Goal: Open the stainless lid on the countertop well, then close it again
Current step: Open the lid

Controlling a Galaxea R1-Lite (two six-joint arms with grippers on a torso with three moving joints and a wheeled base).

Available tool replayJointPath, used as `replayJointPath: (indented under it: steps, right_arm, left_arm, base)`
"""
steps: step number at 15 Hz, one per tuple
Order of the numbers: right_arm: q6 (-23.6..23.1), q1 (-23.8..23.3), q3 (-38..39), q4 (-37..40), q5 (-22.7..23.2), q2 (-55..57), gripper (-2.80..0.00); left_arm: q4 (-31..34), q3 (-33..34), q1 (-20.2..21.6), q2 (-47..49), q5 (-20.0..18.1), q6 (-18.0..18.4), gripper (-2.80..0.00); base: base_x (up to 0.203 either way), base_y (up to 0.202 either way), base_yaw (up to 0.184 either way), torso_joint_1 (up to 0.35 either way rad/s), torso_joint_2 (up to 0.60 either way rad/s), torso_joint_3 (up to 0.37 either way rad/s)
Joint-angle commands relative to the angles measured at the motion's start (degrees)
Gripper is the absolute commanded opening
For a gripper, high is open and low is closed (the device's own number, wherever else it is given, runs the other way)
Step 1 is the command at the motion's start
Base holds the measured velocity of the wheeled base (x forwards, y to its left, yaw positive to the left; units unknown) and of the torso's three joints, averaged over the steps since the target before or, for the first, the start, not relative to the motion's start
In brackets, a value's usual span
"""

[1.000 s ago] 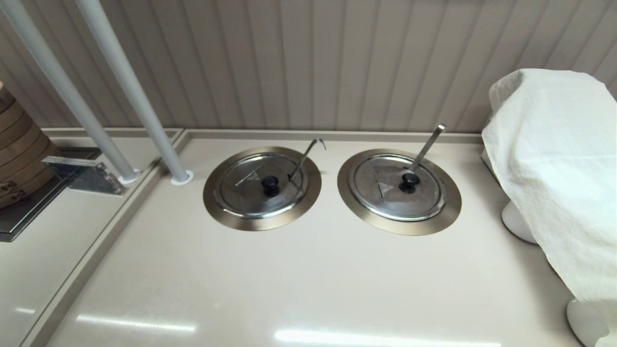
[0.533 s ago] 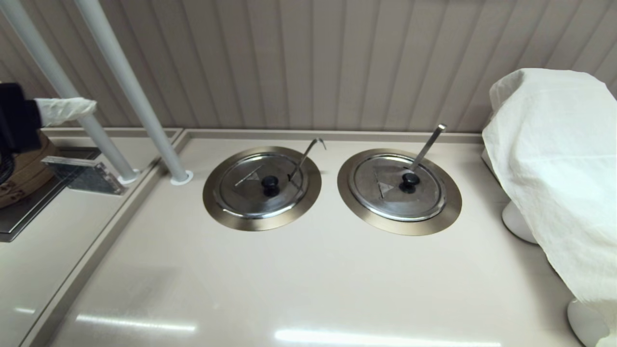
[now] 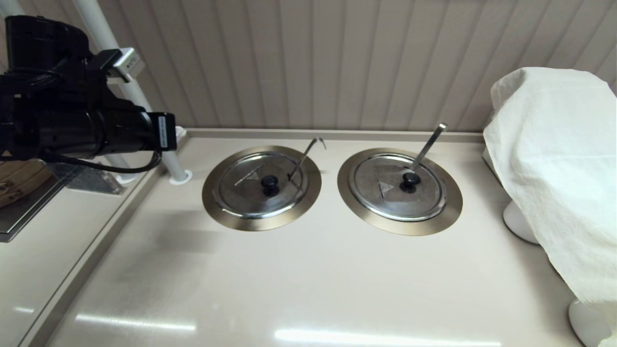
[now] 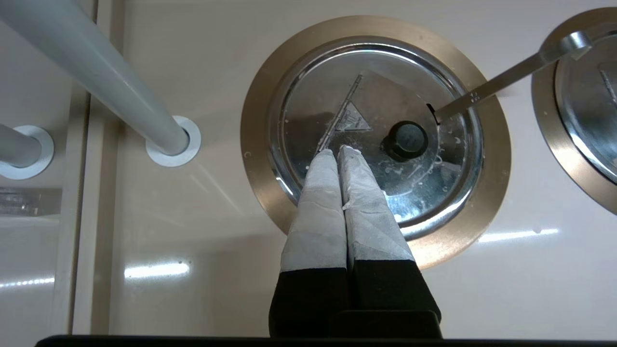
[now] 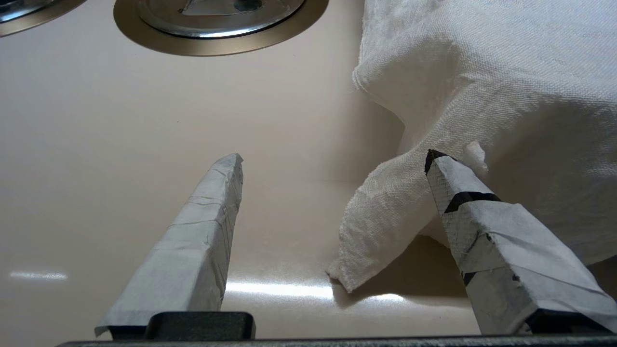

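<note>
The stainless lid [image 3: 250,193] with its black knob [image 3: 270,183] sits closed in the countertop well, ringed by the bronze flange [image 3: 214,205]; a hook-ended wire handle [image 3: 308,152] sticks out of its slot. My left arm [image 3: 72,120] hangs high at the far left. In the left wrist view my left gripper [image 4: 340,150] is shut and empty, well above the lid [image 4: 385,96], its tips over the crease line beside the triangle mark, left of the knob [image 4: 407,140]. My right gripper [image 5: 335,159] is open low over the counter, out of the head view.
The twin lid [image 3: 399,187] with a flat bar handle [image 3: 428,144] lies to the right. A white cloth [image 3: 554,168] drapes over something at the right edge, close to my right fingers [image 5: 462,202]. Two white poles [image 4: 96,77] and a bamboo steamer [image 3: 19,178] stand at left.
My left arm has come into the head view from the left, now filling the upper left corner. Lids and handles have not moved.
</note>
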Motion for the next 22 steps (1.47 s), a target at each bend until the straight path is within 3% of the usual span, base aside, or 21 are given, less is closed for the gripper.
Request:
replayJointPath:
  steps: [1, 6, 11, 16, 19, 22]
  right_arm:
    - [-0.05, 0.0, 0.0, 0.0, 0.02, -0.02, 0.0]
    - [-0.05, 0.0, 0.0, 0.0, 0.02, -0.02, 0.0]
    - [-0.05, 0.0, 0.0, 0.0, 0.02, -0.02, 0.0]
    - [-0.05, 0.0, 0.0, 0.0, 0.02, -0.02, 0.0]
    - [-0.05, 0.0, 0.0, 0.0, 0.02, -0.02, 0.0]
    - [-0.05, 0.0, 0.0, 0.0, 0.02, -0.02, 0.0]
  left_arm:
    - [-4.63, 1.43, -0.92, 2.56, 1.32, -0.28, -2.8]
    - [-18.75, 3.63, -6.4, 12.4, 10.48, -1.22, -2.8]
    - [-19.33, 3.17, -9.53, 14.45, 10.74, -4.83, -2.8]
    - [-19.65, 2.58, -10.3, 16.68, 12.09, -4.88, -2.8]
    - [-23.99, 2.83, -10.3, 18.38, 12.29, -4.77, -2.8]
    - [-24.43, 2.76, -10.3, 18.89, 12.33, -4.86, -2.8]
  base:
    - [0.0, 0.0, 0.0, 0.0, 0.0, 0.0]
    - [0.0, 0.0, 0.0, 0.0, 0.0, 0.0]
    - [0.0, 0.0, 0.0, 0.0, 0.0, 0.0]
    - [0.0, 0.0, 0.0, 0.0, 0.0, 0.0]
    - [0.0, 0.0, 0.0, 0.0, 0.0, 0.0]
    - [0.0, 0.0, 0.0, 0.0, 0.0, 0.0]
